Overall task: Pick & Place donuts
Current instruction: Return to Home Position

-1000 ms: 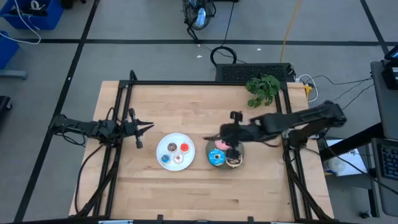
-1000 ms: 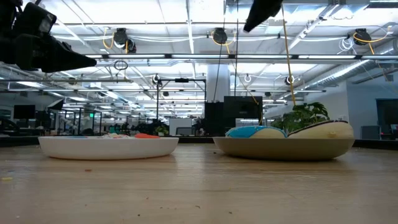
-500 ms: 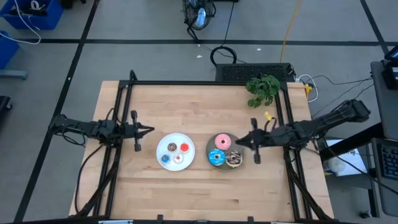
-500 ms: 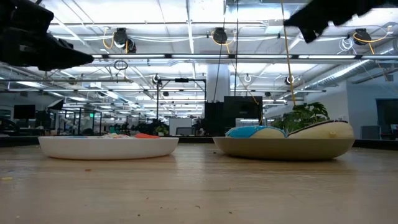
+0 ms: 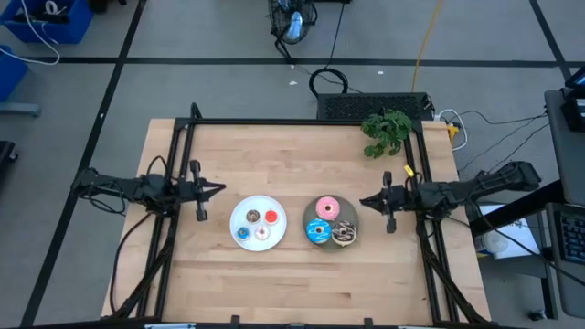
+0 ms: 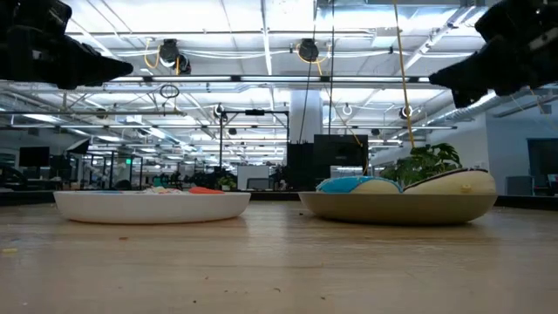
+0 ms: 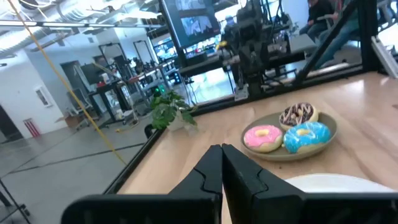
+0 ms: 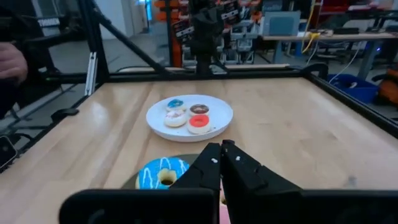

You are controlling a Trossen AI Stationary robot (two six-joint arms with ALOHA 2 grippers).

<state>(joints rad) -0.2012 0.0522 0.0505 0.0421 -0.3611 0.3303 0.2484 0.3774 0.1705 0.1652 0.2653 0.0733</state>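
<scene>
The white plate (image 5: 257, 239) carries four tiny donuts: brown (image 5: 252, 217), red (image 5: 271, 217), blue (image 5: 242, 232) and cream (image 5: 261, 232). The grey plate (image 5: 307, 217) carries the pink donut (image 5: 325, 209), the blue sprinkled donut (image 5: 318, 231) and the chocolate sprinkled donut (image 5: 344, 233). My left gripper (image 5: 219, 189) hovers shut, left of the white plate. My right gripper (image 5: 363, 202) hovers shut, just right of the grey plate. Both sets of fingers are closed together in the wrist views (image 7: 222, 163) (image 8: 221, 157). In the low view both grippers (image 6: 105, 65) (image 6: 445, 77) hang well above the plates.
A green plant (image 5: 387, 130) stands at the table's far right corner. A black frame (image 5: 302, 122) runs around the table's edges. Bare wood lies on the far half of the table and near its front edge. A person's hand (image 8: 9, 62) shows beyond the table's front side.
My right gripper has drawn back from above the grey plate toward the table's right edge, and now hovers beside the plate. The donuts and both plates have stayed where they were.
</scene>
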